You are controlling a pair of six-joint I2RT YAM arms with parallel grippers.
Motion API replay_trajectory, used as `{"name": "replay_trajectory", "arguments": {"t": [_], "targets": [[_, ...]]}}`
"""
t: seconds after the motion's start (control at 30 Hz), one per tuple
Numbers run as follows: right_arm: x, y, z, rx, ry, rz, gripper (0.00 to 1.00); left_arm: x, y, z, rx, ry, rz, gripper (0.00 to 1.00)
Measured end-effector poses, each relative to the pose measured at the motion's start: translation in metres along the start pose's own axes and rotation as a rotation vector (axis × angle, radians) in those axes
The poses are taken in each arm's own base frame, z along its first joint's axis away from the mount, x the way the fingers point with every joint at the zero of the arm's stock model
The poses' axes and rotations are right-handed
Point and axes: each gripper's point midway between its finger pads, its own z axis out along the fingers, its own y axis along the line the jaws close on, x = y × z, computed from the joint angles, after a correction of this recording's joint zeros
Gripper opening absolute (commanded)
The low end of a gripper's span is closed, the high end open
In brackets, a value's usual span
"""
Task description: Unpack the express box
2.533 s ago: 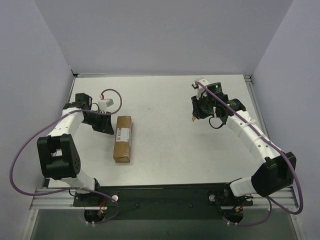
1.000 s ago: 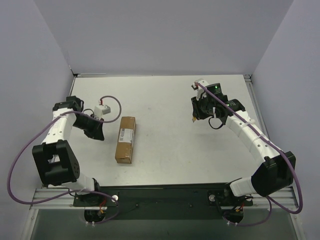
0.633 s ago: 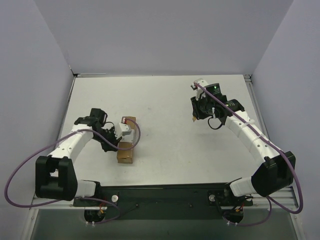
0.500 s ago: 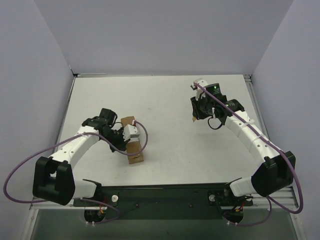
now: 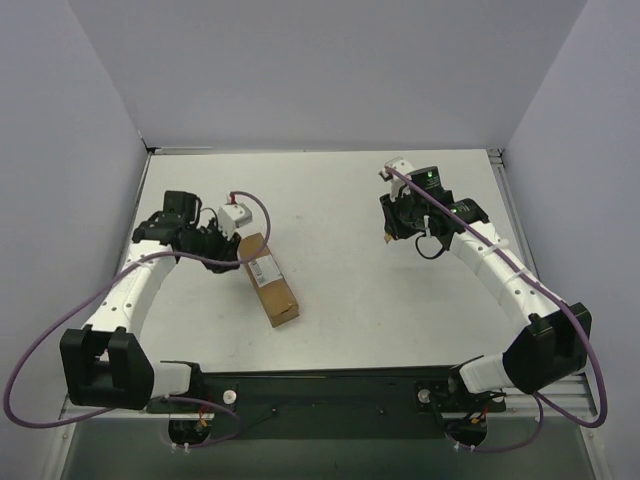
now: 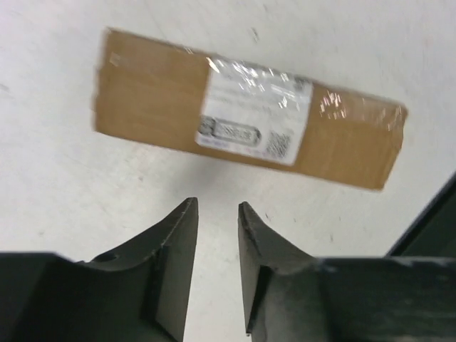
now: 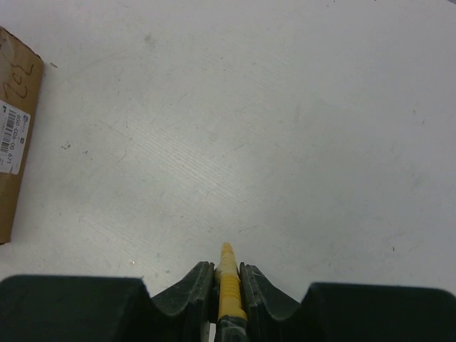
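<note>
The express box [image 5: 270, 279], brown card with a white label and tape on top, lies closed and slantwise on the table left of centre. My left gripper [image 5: 224, 259] is just left of its far end, not touching it. In the left wrist view the box [image 6: 242, 117] lies beyond my left gripper [image 6: 216, 206], whose jaws stand a little apart with nothing between them. My right gripper [image 5: 389, 231] hovers at the right, shut on a yellow utility knife [image 7: 227, 274]. The box's end shows at the left edge of the right wrist view [image 7: 13, 142].
The white table [image 5: 340, 200] is walled by grey panels at the back and sides. A black rail [image 5: 320, 395] runs along the near edge. Purple cables loop off both arms.
My left arm swept across the box and drew back to its left. The box turned from nearly lengthwise to slanted, its near end shifted right. The right arm has barely moved.
</note>
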Motion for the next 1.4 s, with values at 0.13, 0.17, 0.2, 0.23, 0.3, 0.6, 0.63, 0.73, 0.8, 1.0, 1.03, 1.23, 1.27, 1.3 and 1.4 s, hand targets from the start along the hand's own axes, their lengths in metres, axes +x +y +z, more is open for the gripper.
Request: {"name": "replay_trajectory", "arguments": {"t": [0.13, 0.17, 0.2, 0.23, 0.3, 0.6, 0.63, 0.73, 0.8, 1.0, 1.03, 1.23, 1.27, 1.3, 1.4], "targets": [[-0.007, 0.003, -0.002, -0.019, -0.015, -0.004, 0.00, -0.053, 0.037, -0.007, -0.090, -0.123, -0.106, 0.50], [-0.012, 0.004, -0.003, -0.024, -0.024, -0.005, 0.00, -0.061, 0.045, -0.002, -0.092, -0.136, -0.129, 0.52], [-0.018, 0.005, -0.004, -0.032, -0.035, -0.006, 0.00, -0.068, 0.053, 0.004, -0.090, -0.144, -0.152, 0.54], [-0.024, 0.006, -0.005, -0.043, -0.048, -0.007, 0.00, -0.070, 0.062, 0.012, -0.088, -0.144, -0.177, 0.56], [-0.038, 0.009, -0.007, -0.067, -0.075, -0.010, 0.00, -0.067, 0.076, 0.031, -0.079, -0.127, -0.231, 0.58], [-0.049, 0.019, -0.006, -0.108, -0.091, -0.021, 0.00, -0.045, 0.092, 0.071, -0.006, -0.056, -0.326, 0.59], [-0.049, 0.019, -0.006, -0.108, -0.089, -0.020, 0.00, -0.047, 0.094, 0.073, -0.001, -0.059, -0.326, 0.59], [-0.048, 0.020, -0.003, -0.114, -0.082, -0.015, 0.00, -0.046, 0.096, 0.079, 0.005, -0.054, -0.349, 0.57], [-0.047, 0.023, -0.001, -0.120, -0.077, -0.018, 0.00, -0.040, 0.096, 0.085, 0.008, -0.033, -0.390, 0.54], [-0.054, 0.053, 0.003, -0.171, -0.086, -0.156, 0.00, -0.033, 0.092, 0.091, 0.002, -0.003, -0.505, 0.49], [-0.059, 0.061, 0.003, -0.184, -0.099, -0.185, 0.00, -0.033, 0.091, 0.092, 0.002, -0.001, -0.518, 0.49], [-0.093, 0.105, 0.010, -0.209, -0.209, -0.245, 0.00, -0.025, 0.070, 0.090, 0.002, 0.029, -0.639, 0.42], [-0.098, 0.113, 0.013, -0.208, -0.224, -0.246, 0.00, -0.022, 0.063, 0.090, 0.008, 0.038, -0.676, 0.42], [-0.102, 0.120, 0.018, -0.198, -0.239, -0.248, 0.00, -0.020, 0.059, 0.090, 0.013, 0.043, -0.700, 0.42], [-0.113, 0.146, 0.036, -0.187, -0.261, -0.256, 0.00, -0.012, 0.046, 0.086, 0.022, 0.039, -0.784, 0.41]]}}
